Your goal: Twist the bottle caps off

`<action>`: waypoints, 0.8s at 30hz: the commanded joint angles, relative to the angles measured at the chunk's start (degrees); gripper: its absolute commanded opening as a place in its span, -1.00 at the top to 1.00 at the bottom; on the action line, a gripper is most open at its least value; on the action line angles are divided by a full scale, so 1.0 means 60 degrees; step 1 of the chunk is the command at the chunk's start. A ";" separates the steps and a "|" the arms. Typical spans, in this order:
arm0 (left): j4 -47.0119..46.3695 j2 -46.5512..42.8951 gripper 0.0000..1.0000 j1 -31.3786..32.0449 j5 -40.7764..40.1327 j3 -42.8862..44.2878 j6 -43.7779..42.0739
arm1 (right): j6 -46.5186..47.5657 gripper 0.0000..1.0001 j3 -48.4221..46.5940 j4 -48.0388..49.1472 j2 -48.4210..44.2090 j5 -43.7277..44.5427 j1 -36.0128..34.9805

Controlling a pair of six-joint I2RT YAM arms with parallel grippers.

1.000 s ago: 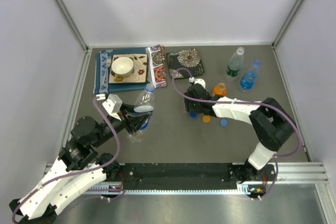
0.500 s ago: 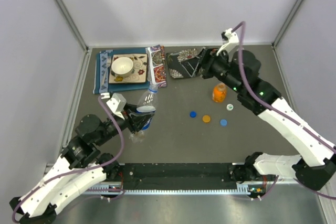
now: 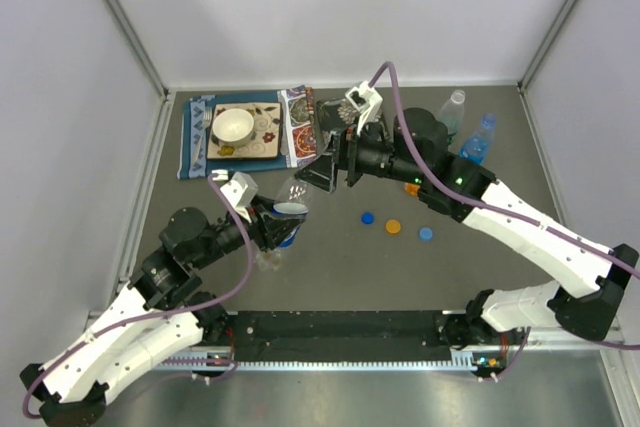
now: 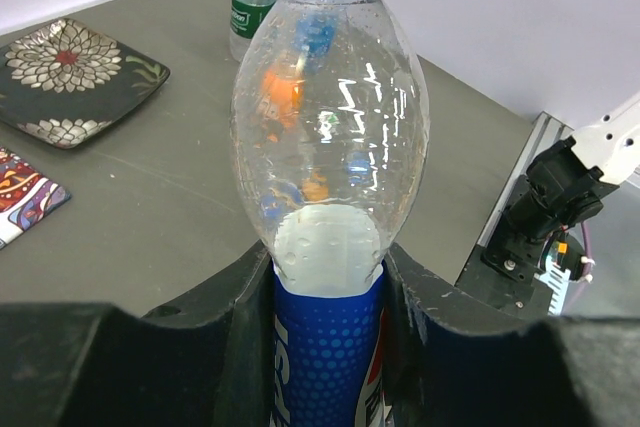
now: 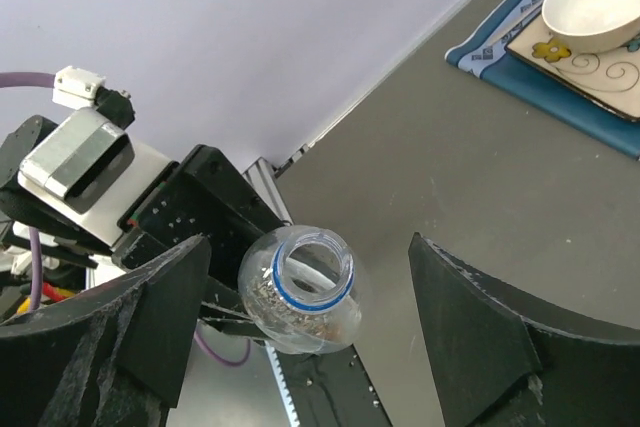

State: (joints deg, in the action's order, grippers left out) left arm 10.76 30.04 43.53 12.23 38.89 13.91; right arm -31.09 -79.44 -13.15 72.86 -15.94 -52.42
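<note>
My left gripper [image 3: 278,234] is shut on the clear bottle with the blue-red label [image 3: 289,209] and holds it tilted above the table. In the left wrist view the jaws [image 4: 328,332] press its label from both sides, under the clear body [image 4: 330,137]. My right gripper [image 3: 335,162] is open just beyond the bottle's top. In the right wrist view its fingers [image 5: 150,327] stand wide on either side of the bottle's open mouth [image 5: 313,269], which has a blue ring and no cap. The green-label bottle [image 3: 451,113] and the blue-tinted bottle [image 3: 479,138] stand at the back right. The orange bottle [image 3: 412,185] is mostly hidden by the right arm.
Loose caps lie mid-table: blue [image 3: 367,217], orange [image 3: 393,227], blue [image 3: 426,234]. A blue placemat [image 3: 195,147] with a tray and white bowl [image 3: 233,125] is at the back left; a dark flowered plate [image 3: 333,117] is beside it.
My right arm rose from the caps, swung to the back right, then came left to the held bottle's mouth. My left gripper shifted the bottle slightly right.
</note>
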 commanded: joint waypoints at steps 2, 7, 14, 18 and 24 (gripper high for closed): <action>-0.0608 0.0017 0.17 -0.0033 0.0174 0.0168 0.0157 | 0.0128 -0.49 -0.0120 0.0258 0.0044 -0.0316 -0.0227; -0.0651 0.0047 0.17 -0.0033 0.0247 0.0183 0.0172 | 0.0143 -0.05 -0.0046 0.0272 0.0088 -0.0316 -0.0213; -0.0695 0.0076 0.17 -0.0033 0.0218 0.0212 0.0142 | 0.0216 0.42 -0.0017 0.0214 0.0147 -0.0521 -0.0213; -0.0710 0.0120 0.16 -0.0033 0.0203 0.0256 0.0098 | 0.0348 0.66 0.0012 0.0097 0.0147 -0.0565 -0.0213; -0.0681 0.0164 -0.10 -0.0033 0.0115 0.0256 0.0127 | 0.0406 1.00 0.0085 0.0023 0.0016 -0.0259 -0.0213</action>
State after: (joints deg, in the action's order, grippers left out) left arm 10.26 30.17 43.53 13.02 38.89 14.70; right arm -29.56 -79.40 -13.28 73.67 -17.04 -52.97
